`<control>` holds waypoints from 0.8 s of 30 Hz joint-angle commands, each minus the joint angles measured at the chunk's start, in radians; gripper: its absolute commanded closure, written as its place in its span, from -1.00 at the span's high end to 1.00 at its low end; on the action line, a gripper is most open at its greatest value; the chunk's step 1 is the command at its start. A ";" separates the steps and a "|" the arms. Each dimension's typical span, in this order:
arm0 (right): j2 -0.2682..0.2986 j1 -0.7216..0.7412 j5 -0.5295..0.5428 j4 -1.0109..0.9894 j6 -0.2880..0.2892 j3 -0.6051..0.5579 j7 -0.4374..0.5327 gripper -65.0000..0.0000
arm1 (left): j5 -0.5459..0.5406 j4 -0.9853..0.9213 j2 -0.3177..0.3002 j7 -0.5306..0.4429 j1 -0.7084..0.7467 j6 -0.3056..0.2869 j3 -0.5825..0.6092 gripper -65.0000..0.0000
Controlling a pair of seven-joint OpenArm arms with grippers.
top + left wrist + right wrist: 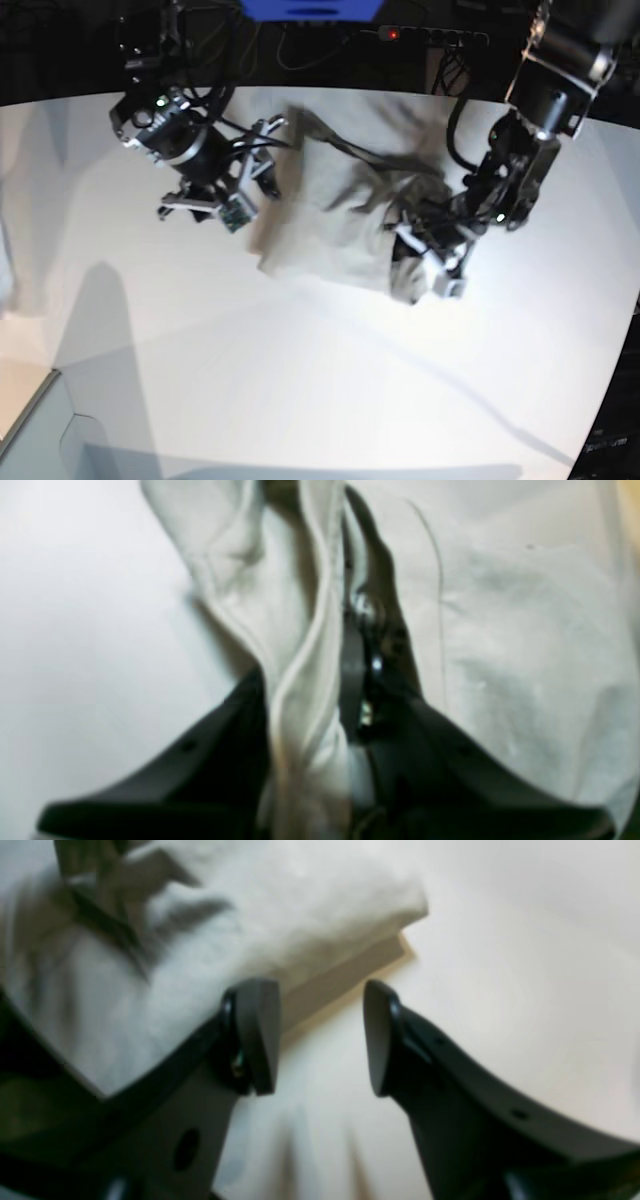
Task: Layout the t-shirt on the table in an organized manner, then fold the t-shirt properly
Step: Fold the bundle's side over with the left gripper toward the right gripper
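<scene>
The light grey-beige t-shirt (330, 205) lies crumpled on the white table (300, 370), between the two arms. In the left wrist view a bunched fold of the t-shirt (300, 645) runs up between the black fingers, and my left gripper (320, 680) is shut on it. In the base view that gripper (428, 252) sits at the shirt's right edge. My right gripper (320, 1040) is open with nothing between its fingers, hovering over bare table just beside a corner of the t-shirt (310, 900). In the base view this gripper (258, 165) is at the shirt's upper left edge.
A blue object (310, 8) and a power strip with a red light (395, 33) sit behind the table among cables. The table's edge shows at the lower left (40, 400).
</scene>
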 commanded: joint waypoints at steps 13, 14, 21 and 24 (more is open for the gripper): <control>-0.006 0.064 0.013 0.027 0.014 0.378 0.021 -0.23 | 0.659 -0.138 0.251 -0.032 -0.325 -0.274 0.426 -1.00; -0.006 0.062 0.013 0.027 0.014 0.391 0.021 -0.23 | 0.728 -0.143 0.276 -0.055 -0.325 -0.278 0.432 -1.00; -0.006 0.051 0.013 0.027 0.014 0.486 0.021 -0.23 | 1.020 -0.220 0.405 -0.116 -0.325 -0.283 0.428 -1.00; -0.006 0.051 0.013 0.027 0.014 0.512 0.021 -0.23 | 1.026 -0.217 0.409 -0.115 -0.327 -0.283 0.428 -0.99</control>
